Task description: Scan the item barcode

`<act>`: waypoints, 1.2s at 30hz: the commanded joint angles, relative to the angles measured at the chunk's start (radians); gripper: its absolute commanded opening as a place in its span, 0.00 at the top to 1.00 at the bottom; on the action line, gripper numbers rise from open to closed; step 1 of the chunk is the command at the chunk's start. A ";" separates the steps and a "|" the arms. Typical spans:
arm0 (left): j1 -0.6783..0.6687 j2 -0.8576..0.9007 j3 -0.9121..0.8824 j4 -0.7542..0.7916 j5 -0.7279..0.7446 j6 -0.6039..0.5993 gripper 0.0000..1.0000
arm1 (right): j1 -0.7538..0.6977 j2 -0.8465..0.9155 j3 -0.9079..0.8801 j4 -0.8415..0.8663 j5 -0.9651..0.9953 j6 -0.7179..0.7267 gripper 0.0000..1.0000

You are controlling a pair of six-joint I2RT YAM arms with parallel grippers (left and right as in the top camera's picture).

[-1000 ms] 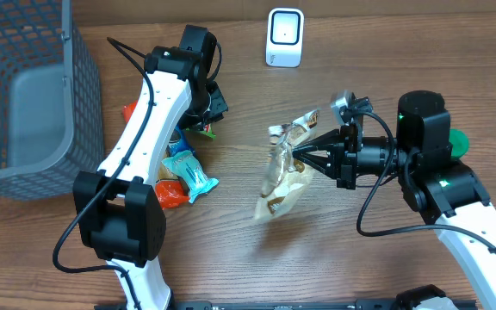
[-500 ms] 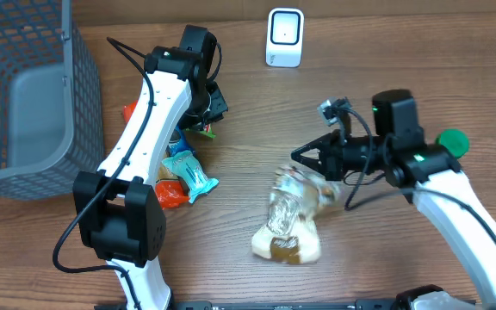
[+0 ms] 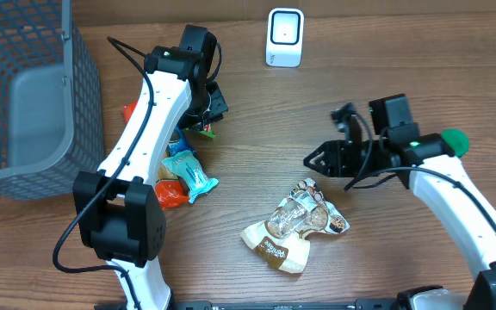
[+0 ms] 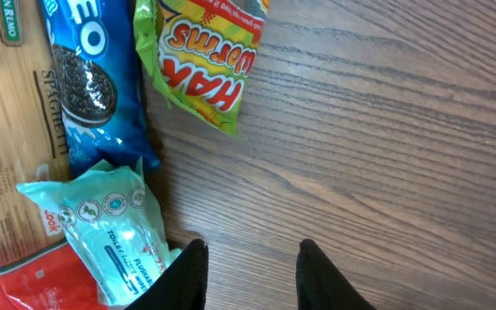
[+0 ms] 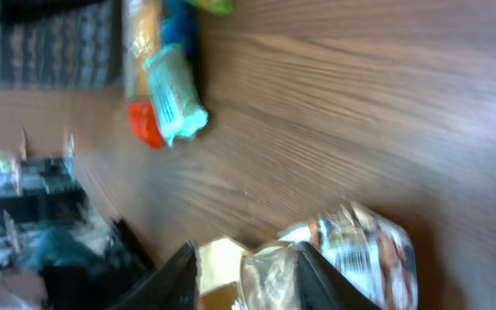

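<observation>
The item, a clear crinkled snack bag [image 3: 293, 226] with a tan label, lies flat on the wooden table at centre front. My right gripper [image 3: 311, 160] hangs above and behind it, open and apart from it. In the right wrist view the bag [image 5: 356, 254] shows blurred beyond the right gripper [image 5: 246, 263], whose fingers hold nothing. The white scanner [image 3: 284, 37] stands at the back centre. My left gripper [image 3: 211, 110] is over the pile of packs at the left; in its wrist view the left gripper [image 4: 252, 258] is open over bare wood.
A grey mesh basket [image 3: 24, 95] fills the far left. Beside the left arm lie a Haribo worms bag [image 4: 209, 52], a blue Oreo pack [image 4: 89, 77], spaghetti [image 4: 7, 129], a teal wipes pack [image 4: 110, 224] and a red pack [image 4: 24, 280].
My right gripper opened and let go of the snack bag, which dropped to the table. The right arm then moved down. The left arm has not moved.
</observation>
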 commanded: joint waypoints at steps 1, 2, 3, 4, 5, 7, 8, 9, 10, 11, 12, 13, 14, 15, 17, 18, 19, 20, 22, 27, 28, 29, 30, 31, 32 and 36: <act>0.005 -0.025 0.010 -0.002 -0.017 0.034 0.72 | -0.023 -0.031 0.032 -0.085 0.050 0.073 0.51; 0.005 -0.025 0.010 -0.001 -0.016 0.034 0.72 | -0.023 -0.029 0.031 -0.121 0.098 0.073 0.44; 0.005 -0.025 0.010 0.002 -0.016 0.034 0.72 | -0.016 -0.025 0.030 -0.168 0.179 0.073 0.36; 0.005 -0.025 0.010 0.005 -0.016 0.034 0.72 | -0.012 -0.022 0.030 -0.195 0.226 0.074 0.33; 0.005 -0.025 0.010 0.006 -0.016 0.034 0.72 | -0.011 -0.016 0.028 -0.223 0.269 0.082 0.31; 0.005 -0.025 0.010 0.005 -0.016 0.034 0.72 | -0.011 -0.006 0.016 -0.261 0.283 0.095 0.30; 0.005 -0.025 0.010 0.003 -0.016 0.035 0.72 | -0.013 -0.003 0.007 -0.270 0.293 0.125 0.30; 0.005 -0.025 0.010 0.000 -0.016 0.035 0.72 | -0.013 -0.003 -0.003 -0.278 0.307 0.164 0.30; 0.005 -0.025 0.010 -0.002 -0.017 0.035 0.72 | -0.013 -0.003 -0.016 -0.285 0.329 0.212 0.30; 0.005 -0.025 0.010 -0.004 -0.016 0.035 0.72 | -0.013 -0.004 -0.027 -0.291 0.343 0.245 0.30; 0.005 -0.025 0.010 -0.006 -0.016 0.035 0.72 | -0.013 -0.003 -0.038 -0.294 0.351 0.269 0.30; 0.005 -0.025 0.010 -0.006 -0.016 0.035 0.72 | -0.013 -0.004 -0.049 -0.296 0.354 0.286 0.30; 0.005 -0.025 0.010 -0.006 -0.016 0.034 0.72 | -0.013 -0.004 -0.063 -0.294 0.354 0.294 0.29; 0.005 -0.025 0.010 -0.006 -0.016 0.034 0.72 | -0.013 -0.004 -0.075 -0.292 0.354 0.299 0.28; 0.004 -0.025 0.010 -0.005 -0.016 0.034 0.72 | -0.013 -0.004 -0.112 -0.277 0.354 0.318 0.27; 0.004 -0.025 0.010 -0.005 -0.016 0.034 0.72 | -0.013 -0.004 -0.124 -0.275 0.353 0.320 0.27; 0.003 -0.025 0.010 -0.005 -0.016 0.034 0.72 | -0.013 -0.004 -0.141 -0.270 0.353 0.320 0.27; 0.003 -0.025 0.010 -0.006 -0.016 0.034 0.72 | -0.013 -0.004 -0.153 -0.266 0.351 0.320 0.27; 0.003 -0.025 0.010 -0.006 -0.016 0.034 0.72 | -0.013 -0.004 -0.168 -0.251 0.338 0.320 0.28; 0.003 -0.025 0.010 -0.006 -0.016 0.034 0.72 | -0.005 -0.004 -0.183 -0.188 0.271 0.273 0.29; 0.003 -0.025 0.010 -0.005 -0.016 0.034 0.72 | 0.001 -0.004 -0.186 -0.173 0.266 0.262 0.30; 0.003 -0.025 0.010 -0.005 -0.016 0.034 0.72 | 0.010 -0.004 -0.192 -0.156 0.263 0.259 0.30; 0.003 -0.025 0.010 -0.005 -0.016 0.034 0.72 | 0.018 -0.004 -0.199 -0.145 0.259 0.259 0.30; 0.003 -0.025 0.010 -0.005 -0.016 0.034 0.72 | 0.029 -0.004 -0.206 -0.135 0.259 0.259 0.31; 0.003 -0.025 0.010 -0.005 -0.016 0.034 0.71 | 0.038 -0.003 -0.215 -0.124 0.259 0.259 0.31; 0.003 -0.025 0.010 -0.003 -0.016 0.034 0.72 | 0.065 -0.004 -0.267 -0.067 0.235 0.259 0.34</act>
